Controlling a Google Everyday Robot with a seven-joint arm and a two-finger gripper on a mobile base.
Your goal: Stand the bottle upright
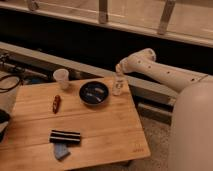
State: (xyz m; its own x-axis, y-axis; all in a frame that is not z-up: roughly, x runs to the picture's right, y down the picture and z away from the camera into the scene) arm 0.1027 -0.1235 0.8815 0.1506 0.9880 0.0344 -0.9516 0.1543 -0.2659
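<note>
Bottle [118, 85]: slim, clear-whitish, narrow neck, upright near table [110, 127] far edge, beside dark bowl [94, 93]. Gripper [119, 71] directly above bottle top; jaw state cannot tell.

The robot's white, smooth-shelled arm [165, 75] enters from the right side of the view and extends leftward and slightly upward. Its broad, rounded white body segment [192, 130] fills the lower right corner. The slimmer white forearm section narrows toward a rounded white wrist joint [134, 61] at the arm's upper left end, where small dark fastener marks run along the casing. From this joint the two-finger gripper [119, 75] hangs downward, directly over the neck of the small clear-whitish plastic bottle [118, 86], which stands upright beneath it. The gripper sits at the far right edge of the wooden table [100, 125].
</note>
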